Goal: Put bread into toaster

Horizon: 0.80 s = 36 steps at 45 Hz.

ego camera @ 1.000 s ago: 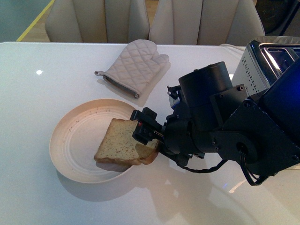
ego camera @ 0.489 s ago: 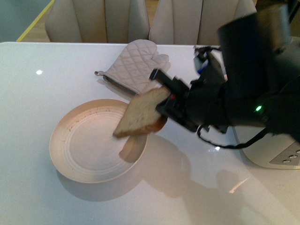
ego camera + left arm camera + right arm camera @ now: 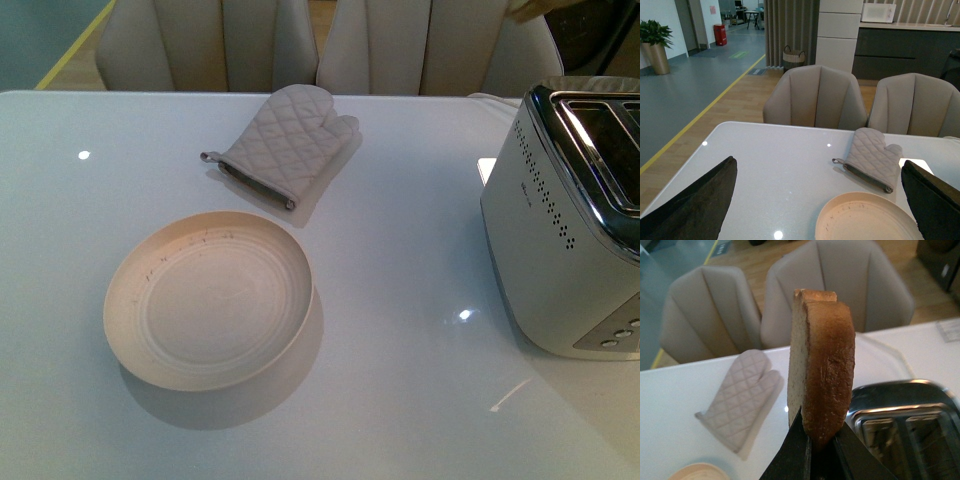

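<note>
In the right wrist view the bread (image 3: 822, 365), a thick tan slice with a brown crust, stands on edge with my right gripper (image 3: 821, 440) shut on its lower end. Beside and below it lies the toaster (image 3: 905, 430), its chrome top and two slots showing. The front view shows the toaster (image 3: 570, 230) at the table's right edge, but neither arm, and only a corner of the gripped slice at the top edge. My left gripper (image 3: 818, 162) is open with nothing between its dark fingers (image 3: 695, 200), well above the table.
A round beige plate (image 3: 125, 270) sits bare at the front left of the white table (image 3: 400, 380). A quilted oven mitt (image 3: 285, 145) lies behind it. Two beige chairs (image 3: 815, 97) stand at the far edge.
My right arm has lifted the bread off the plate, carried it up and to the right, and left the front view. The plate is now bare.
</note>
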Each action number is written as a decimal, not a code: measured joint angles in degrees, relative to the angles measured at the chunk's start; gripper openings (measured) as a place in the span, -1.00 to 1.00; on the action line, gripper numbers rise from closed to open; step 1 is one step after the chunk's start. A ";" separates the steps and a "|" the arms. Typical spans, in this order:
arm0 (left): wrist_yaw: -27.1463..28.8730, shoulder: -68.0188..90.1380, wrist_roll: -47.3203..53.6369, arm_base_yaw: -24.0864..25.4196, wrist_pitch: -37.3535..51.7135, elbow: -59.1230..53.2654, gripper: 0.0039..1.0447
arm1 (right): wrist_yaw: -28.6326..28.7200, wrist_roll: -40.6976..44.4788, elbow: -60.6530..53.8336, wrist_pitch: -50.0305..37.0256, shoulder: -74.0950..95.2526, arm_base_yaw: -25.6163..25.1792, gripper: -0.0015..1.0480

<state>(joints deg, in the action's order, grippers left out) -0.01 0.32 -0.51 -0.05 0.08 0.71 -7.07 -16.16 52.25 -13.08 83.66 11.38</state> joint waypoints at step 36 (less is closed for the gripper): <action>0.02 0.00 0.00 0.00 0.00 0.00 0.87 | -6.62 17.53 1.42 18.95 -1.73 -3.54 -0.94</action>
<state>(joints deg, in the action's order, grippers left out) 0.01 0.32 -0.51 -0.05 0.08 0.71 -13.69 1.37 53.67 5.87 81.93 7.84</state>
